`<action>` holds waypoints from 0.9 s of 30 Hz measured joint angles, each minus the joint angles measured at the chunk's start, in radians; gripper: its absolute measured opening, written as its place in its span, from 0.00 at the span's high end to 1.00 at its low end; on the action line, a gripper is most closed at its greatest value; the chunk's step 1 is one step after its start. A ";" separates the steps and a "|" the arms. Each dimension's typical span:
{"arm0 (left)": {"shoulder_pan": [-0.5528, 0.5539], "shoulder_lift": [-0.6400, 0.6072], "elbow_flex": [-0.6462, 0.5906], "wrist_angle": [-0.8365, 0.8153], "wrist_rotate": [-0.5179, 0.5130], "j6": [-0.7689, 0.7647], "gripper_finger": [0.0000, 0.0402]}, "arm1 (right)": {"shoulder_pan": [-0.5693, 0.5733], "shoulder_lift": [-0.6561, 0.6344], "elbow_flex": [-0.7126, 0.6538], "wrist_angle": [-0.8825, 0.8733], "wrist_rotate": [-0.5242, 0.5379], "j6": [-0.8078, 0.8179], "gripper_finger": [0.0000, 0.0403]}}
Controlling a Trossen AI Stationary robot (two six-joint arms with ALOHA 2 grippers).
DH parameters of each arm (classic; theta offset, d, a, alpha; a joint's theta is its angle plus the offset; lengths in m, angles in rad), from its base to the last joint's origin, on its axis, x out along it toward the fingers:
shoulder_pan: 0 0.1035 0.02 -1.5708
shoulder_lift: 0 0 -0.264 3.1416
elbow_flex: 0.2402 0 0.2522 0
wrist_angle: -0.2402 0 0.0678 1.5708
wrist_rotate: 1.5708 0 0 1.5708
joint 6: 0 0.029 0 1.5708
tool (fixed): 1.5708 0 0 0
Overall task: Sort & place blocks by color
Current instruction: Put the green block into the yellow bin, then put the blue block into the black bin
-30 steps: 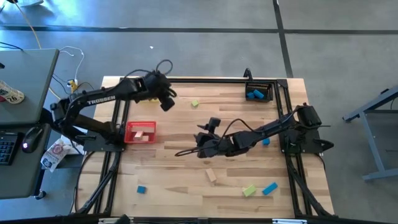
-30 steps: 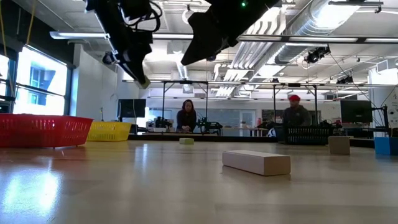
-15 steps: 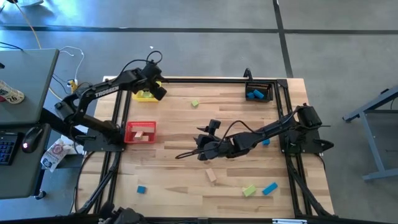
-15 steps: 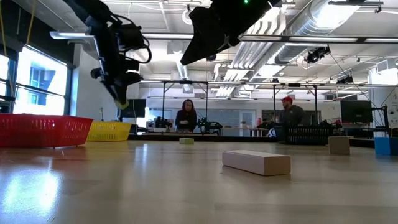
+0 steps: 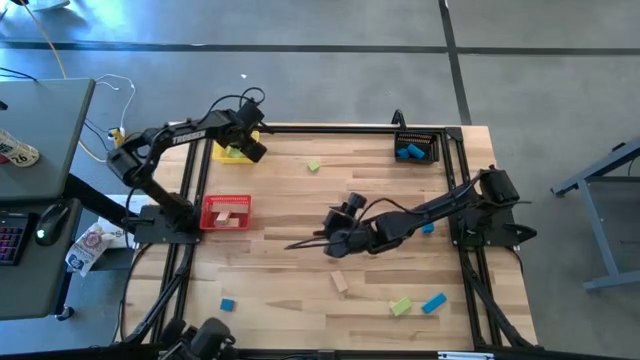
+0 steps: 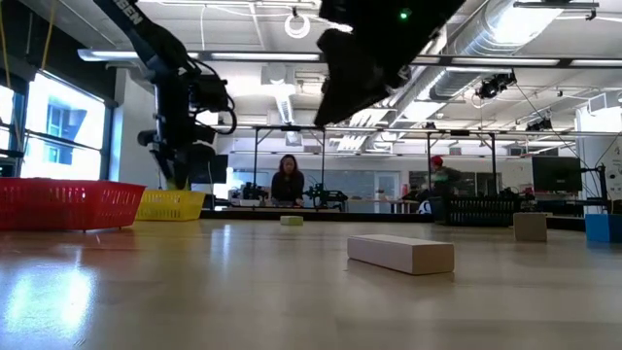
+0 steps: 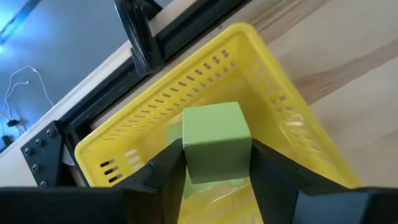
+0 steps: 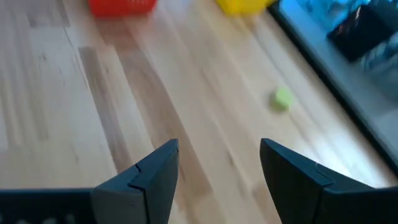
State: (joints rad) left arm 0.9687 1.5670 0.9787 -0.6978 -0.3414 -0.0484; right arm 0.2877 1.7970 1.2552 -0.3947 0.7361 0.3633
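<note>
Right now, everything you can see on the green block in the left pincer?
The green cube is light green, matte, probably painted wood, with clean square edges and no visible marks. The left pincer holds it, one dark finger pressed against each of two opposite sides. It hangs level over the yellow bin, not touching it. Something pale green already lies in that bin beneath it, seen only in part. From above the arm hides the cube.

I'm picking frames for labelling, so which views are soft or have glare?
Right wrist view: motion-blurred; the small green block and the bins are smeared. Left wrist view: sharp on the green cube above the yellow bin. Low view: ceiling lights glare, arms silhouetted. High view: evenly lit.
</note>
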 joint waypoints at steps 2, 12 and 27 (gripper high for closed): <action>0.005 0.009 0.000 -0.005 -0.001 -0.001 0.62 | -0.006 -0.018 0.000 -0.067 -0.026 0.079 0.48; 0.014 0.010 0.003 -0.033 -0.003 0.027 0.52 | -0.015 -0.079 0.000 -0.417 -0.089 0.349 0.48; -0.001 -0.028 0.151 -0.258 0.090 0.009 0.46 | -0.039 -0.141 0.000 -0.948 -0.222 0.626 0.48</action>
State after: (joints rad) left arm 0.9673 1.5394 1.1294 -0.9560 -0.2516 -0.0391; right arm 0.2491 1.6558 1.2556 -1.3428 0.5143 0.9890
